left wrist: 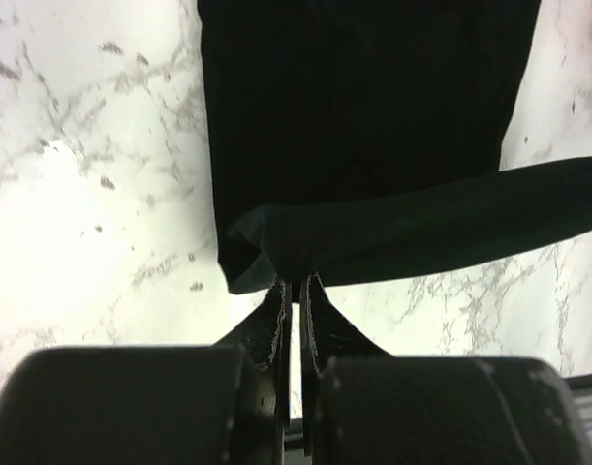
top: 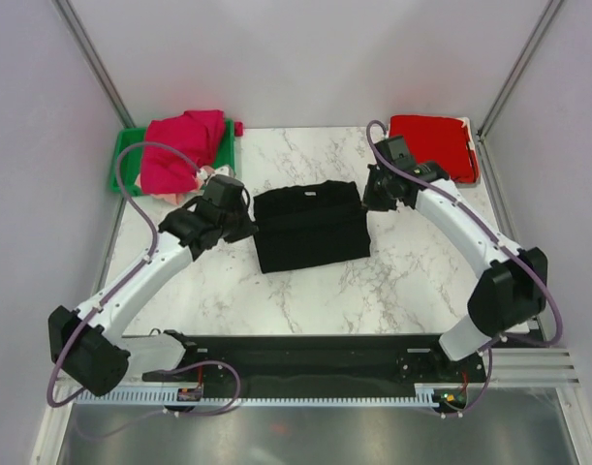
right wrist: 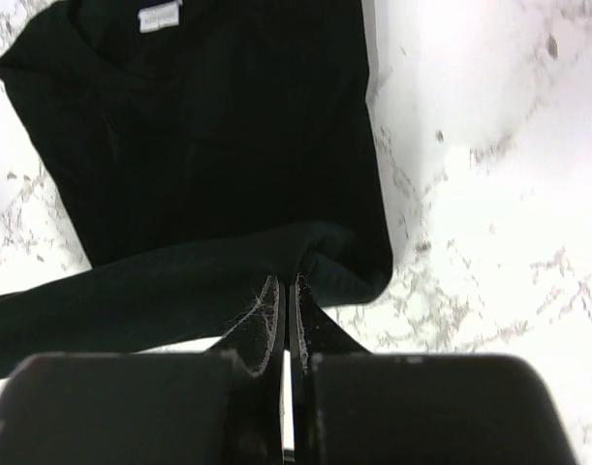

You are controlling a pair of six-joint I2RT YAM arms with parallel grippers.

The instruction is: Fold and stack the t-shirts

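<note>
— Where is the black t-shirt (top: 310,226)?

— In the middle of the marble table (top: 412,281), folded into a rough rectangle, between the two arms. Its white neck label (right wrist: 160,16) faces up near the far edge.

— And how does it sit against the fingers?

— The left gripper (left wrist: 294,283) has its fingers pressed together on the shirt's left side. From the left wrist, a band of black cloth runs across just above the fingertips, and a small bunch of it is caught between them. The flat body of the shirt lies beyond that band.

— The other side?

— The right gripper (right wrist: 286,281) is the same, mirrored: fingers nipped together on a fold at the shirt's right side. The pinched cloth curls into a rounded corner right at the tips. A strip of it stretches off to the left in the right wrist view.

— So both are holding cloth, neither spread?

— Yes, each pinches the black fabric with only a hairline gap showing.

— What else is on the table?

— A magenta t-shirt (top: 179,150) is heaped in the green bin (top: 124,160) at the far left corner, just behind the left gripper. A red t-shirt (top: 429,143) lies folded at the far right corner, near the right gripper but apart from the black one.
</note>
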